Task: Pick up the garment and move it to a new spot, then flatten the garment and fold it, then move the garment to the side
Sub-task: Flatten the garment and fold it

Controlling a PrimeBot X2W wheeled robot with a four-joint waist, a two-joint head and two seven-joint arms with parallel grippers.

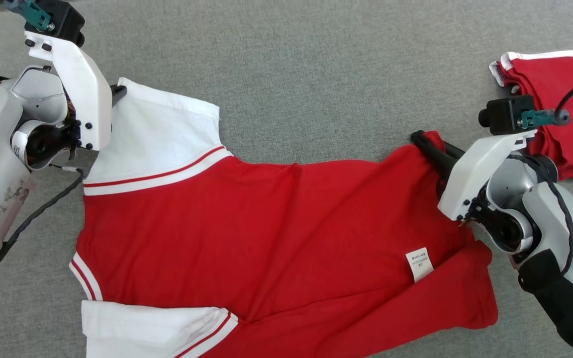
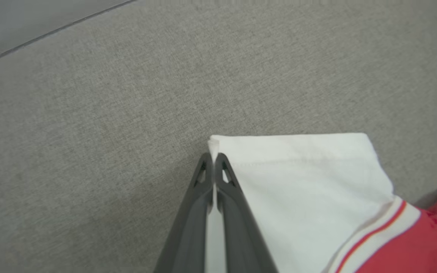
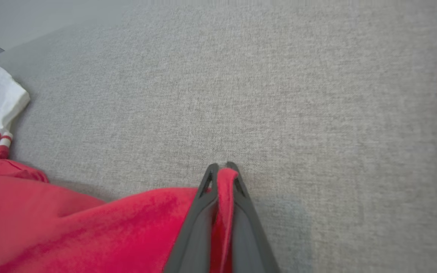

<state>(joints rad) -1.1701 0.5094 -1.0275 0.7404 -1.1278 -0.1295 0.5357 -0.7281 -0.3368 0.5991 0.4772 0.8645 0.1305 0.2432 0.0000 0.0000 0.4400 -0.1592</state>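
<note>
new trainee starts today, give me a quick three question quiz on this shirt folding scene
1. True or false: the left gripper is shut on the white sleeve of the shirt.
2. The right gripper pinches: A) the shirt's red edge, B) a white label, C) nothing.
3. What lies on the grey surface at the far right of the head view?
Key: 1 true; 2 A; 3 a second red and white garment.

The head view looks down on the garment (image 1: pixel 266 223); each wrist view sits close above one edge of it.
</note>
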